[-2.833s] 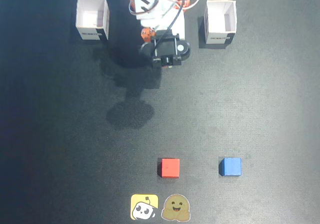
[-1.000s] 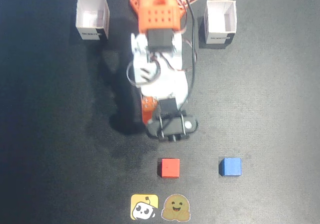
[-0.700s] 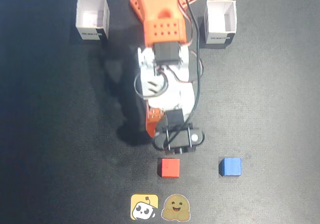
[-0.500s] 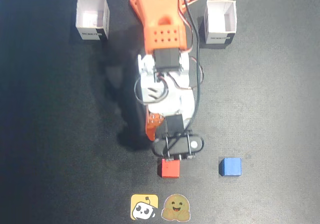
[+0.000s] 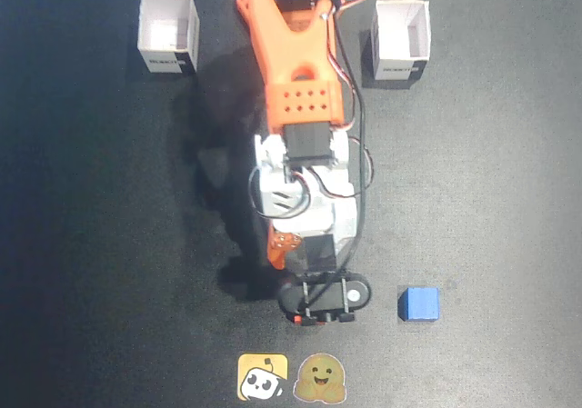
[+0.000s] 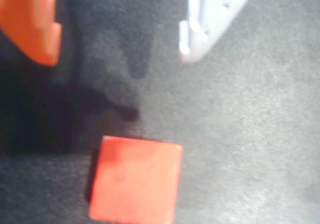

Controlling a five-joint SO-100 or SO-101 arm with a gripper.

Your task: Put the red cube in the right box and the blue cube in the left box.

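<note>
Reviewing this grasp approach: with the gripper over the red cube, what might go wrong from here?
1. In the wrist view the gripper is open, but the red cube lies ahead of the fingertips, not yet between them; closing now would likely miss.
2. The orange finger sits far left of the cube, so closing may push it sideways.
3. In the fixed view the arm hides the red cube, near the stickers.
</note>
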